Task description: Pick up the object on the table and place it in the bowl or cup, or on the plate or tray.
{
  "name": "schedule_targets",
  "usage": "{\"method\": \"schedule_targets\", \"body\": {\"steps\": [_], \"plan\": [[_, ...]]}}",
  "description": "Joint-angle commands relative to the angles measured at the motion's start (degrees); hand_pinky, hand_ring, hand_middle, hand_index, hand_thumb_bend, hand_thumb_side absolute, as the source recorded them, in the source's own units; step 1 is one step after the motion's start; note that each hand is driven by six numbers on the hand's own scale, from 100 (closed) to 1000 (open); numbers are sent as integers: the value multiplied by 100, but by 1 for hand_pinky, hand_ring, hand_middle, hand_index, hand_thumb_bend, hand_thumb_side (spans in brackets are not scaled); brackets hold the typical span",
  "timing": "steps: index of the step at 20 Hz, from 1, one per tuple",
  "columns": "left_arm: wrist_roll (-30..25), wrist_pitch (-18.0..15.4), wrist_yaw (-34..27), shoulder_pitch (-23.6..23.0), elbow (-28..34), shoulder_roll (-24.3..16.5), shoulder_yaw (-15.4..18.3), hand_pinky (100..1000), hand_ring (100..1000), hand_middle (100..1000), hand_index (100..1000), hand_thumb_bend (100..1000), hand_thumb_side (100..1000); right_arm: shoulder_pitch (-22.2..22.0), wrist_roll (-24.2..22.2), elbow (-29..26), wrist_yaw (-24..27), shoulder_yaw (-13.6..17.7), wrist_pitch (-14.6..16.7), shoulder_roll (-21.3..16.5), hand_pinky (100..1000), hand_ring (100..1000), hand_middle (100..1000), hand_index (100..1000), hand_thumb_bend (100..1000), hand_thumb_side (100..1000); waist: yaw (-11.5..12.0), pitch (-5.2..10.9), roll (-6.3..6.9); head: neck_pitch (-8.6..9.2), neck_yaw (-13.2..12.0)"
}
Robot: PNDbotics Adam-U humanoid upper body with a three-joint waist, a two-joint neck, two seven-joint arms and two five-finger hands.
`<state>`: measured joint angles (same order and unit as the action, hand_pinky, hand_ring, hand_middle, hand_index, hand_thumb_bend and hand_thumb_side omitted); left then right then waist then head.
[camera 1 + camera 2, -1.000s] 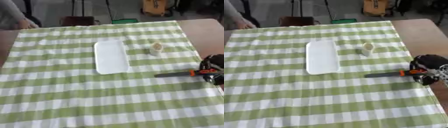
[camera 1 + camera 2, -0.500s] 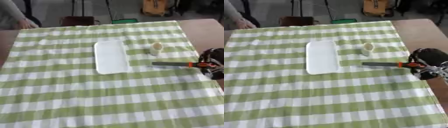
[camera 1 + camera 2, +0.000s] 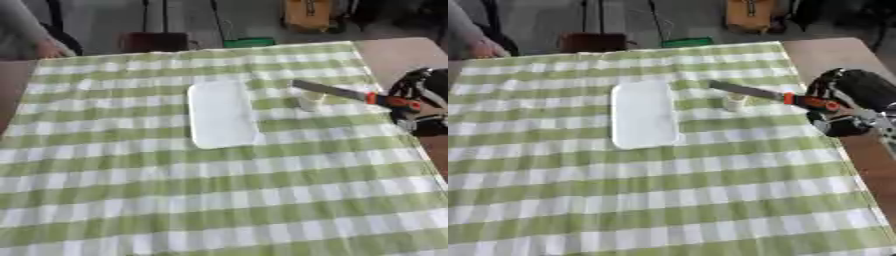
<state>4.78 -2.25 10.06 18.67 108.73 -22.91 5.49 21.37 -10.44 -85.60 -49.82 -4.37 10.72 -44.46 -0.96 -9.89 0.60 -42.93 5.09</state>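
Observation:
My right hand point(image 3: 843, 107) hangs over the table's right edge, shut on the orange handle of a knife point(image 3: 754, 92). Its grey blade points left and slightly away from me, held in the air above the cloth. The blade tip hovers just over a small cream cup point(image 3: 734, 102) standing upright. Left of the cup lies a white rectangular tray point(image 3: 644, 120), long side running away from me, with nothing on it. My left hand shows in neither view.
A green-and-white checked cloth point(image 3: 175, 200) covers the table; bare brown tabletop point(image 3: 833, 50) shows at the right edge. A person's sleeve and hand point(image 3: 39, 42) show at the far left corner. Chairs and boxes stand on the floor beyond.
My right hand has lifted the knife off the cloth and carried it up and away from me; the blade tip now reaches over the cup.

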Motion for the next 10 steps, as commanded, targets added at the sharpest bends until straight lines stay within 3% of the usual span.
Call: {"method": "schedule_targets", "body": {"steps": [1,10], "plan": [[-35,-9,-32,91,53,-178,-5,574,713,815,847,646,814,355,-127,-197,109,-120,70,-115,511,491,348,507,200,139,15,112,-11,-28,22],[-90,-21,-56,104,49,-139,-61,573,713,815,847,646,814,1663,-676,262,-94,-900,599,530,522,501,362,515,179,144,156,132,-23,-61,117]]}}
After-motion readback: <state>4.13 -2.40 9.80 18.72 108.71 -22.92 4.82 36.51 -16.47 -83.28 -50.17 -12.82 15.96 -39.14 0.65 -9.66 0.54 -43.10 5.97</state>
